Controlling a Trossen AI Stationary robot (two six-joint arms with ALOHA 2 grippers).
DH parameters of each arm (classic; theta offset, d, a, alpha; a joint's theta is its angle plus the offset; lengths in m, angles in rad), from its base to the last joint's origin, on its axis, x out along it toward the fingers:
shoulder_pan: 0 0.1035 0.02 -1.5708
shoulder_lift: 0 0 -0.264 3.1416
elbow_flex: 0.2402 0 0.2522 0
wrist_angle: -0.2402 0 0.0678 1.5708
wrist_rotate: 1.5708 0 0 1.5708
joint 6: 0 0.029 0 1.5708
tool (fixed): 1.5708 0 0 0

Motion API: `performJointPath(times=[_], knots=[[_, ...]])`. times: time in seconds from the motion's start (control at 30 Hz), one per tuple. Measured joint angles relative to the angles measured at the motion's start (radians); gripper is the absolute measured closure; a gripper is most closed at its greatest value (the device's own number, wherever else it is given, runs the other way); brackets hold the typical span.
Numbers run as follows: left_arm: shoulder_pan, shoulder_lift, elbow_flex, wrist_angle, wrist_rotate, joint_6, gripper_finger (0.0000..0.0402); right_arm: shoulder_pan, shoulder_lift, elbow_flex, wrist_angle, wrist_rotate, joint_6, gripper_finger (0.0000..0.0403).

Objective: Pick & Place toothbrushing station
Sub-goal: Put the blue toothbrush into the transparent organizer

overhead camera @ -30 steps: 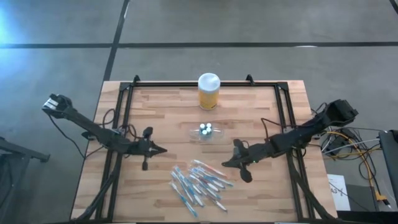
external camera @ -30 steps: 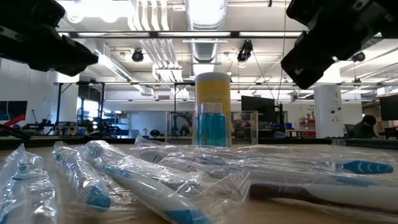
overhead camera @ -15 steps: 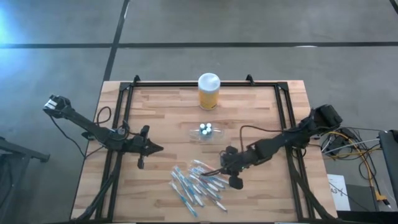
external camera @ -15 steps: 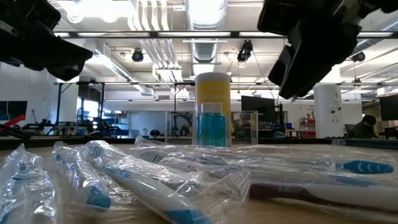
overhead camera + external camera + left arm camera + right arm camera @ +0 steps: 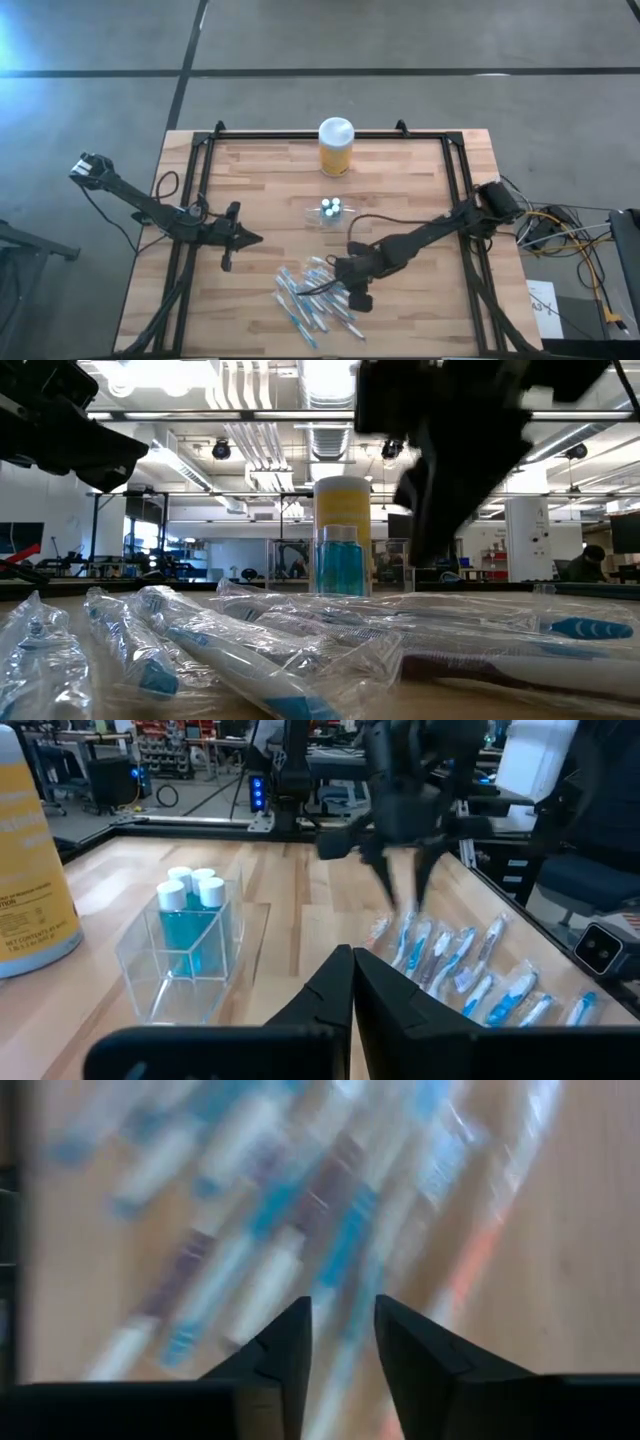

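**Right arm above the toothbrush pile, station untouched mid-desk**

Wooden planks make up your desk, framed by black rails, with an open workshop hall behind it in the low view. Your toothbrushing station sits near the middle of the desk, a clear plastic holder with four small white-capped bottles of blue liquid standing in it; the left wrist view shows it plainly, upright on the wood. Neither arm touches it.

Toward the far edge, in line with the station, you have the yellow jar with its white lid. Toward the near edge lies a loose pile of wrapped toothbrushes, spread across the wood beside the station's near side.

Your right gripper hangs over the pile's far end, its fingers parted by a narrow gap and pointing down at the wrappers, pinching nothing. Your left gripper waits on the desk's left side, well apart from the station, its fingers pressed together with nothing between them.
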Motion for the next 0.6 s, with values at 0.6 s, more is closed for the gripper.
performJointPath(times=[0.6], knots=[[0.0, 0.0, 0.0, -0.086, 0.011, -0.055, 0.0385, -0.011, 0.131, 0.164, -0.195, 0.024, 0.007, 0.0264]])
